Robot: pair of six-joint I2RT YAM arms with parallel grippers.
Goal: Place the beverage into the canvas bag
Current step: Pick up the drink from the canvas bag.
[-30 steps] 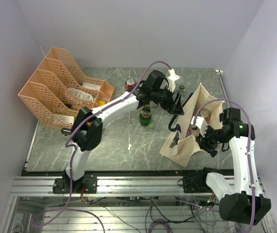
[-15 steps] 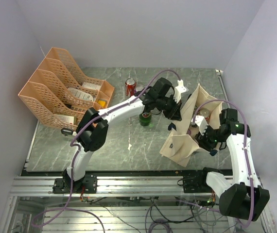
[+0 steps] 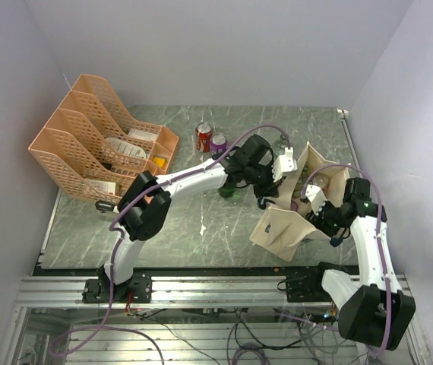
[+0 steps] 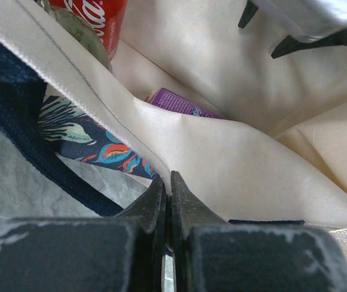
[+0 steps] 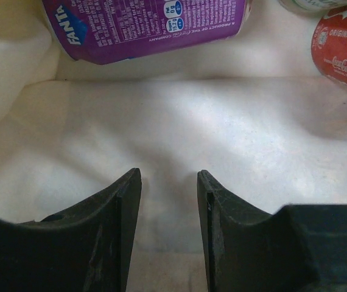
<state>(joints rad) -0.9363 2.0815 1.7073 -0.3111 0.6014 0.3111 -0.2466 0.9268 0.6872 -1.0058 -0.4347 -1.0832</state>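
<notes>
canvas bag sits right on the table; your left pincer is clenched on its rim, right pincer released inside. purple can and red can are in; spare red can waits far, so partway.

The left arm has reached the canvas bag, jaws (previously wide) now pinching its rim.

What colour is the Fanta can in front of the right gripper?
The Fanta can is purple, seen best in the right wrist view.
</notes>
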